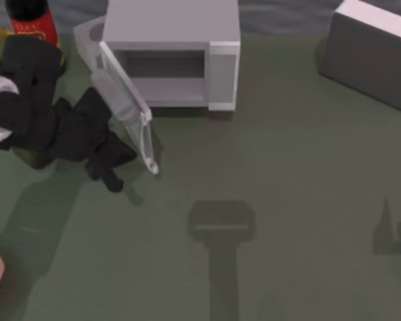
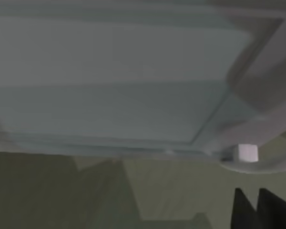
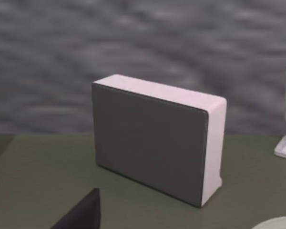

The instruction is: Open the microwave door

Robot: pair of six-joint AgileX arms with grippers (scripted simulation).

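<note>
My left gripper [image 1: 110, 175] is sitting in the left-centre of the top view, just outside the microwave door [image 1: 127, 110]; I cannot tell how wide its fingers are. The door is swinging out on its left hinge, its long edge running from the microwave [image 1: 170, 50] at upper centre down toward the gripper, so my left arm is nearer. The panel is looking smooth, translucent, silver-framed; the desk [image 1: 287, 200] matte green. My right gripper shows one dark finger at the bottom left of the right wrist view.

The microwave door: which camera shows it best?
The top view: the microwave door is seen whole, swung open from the microwave. The left wrist view shows only its window close up; the right wrist view shows none.
</note>
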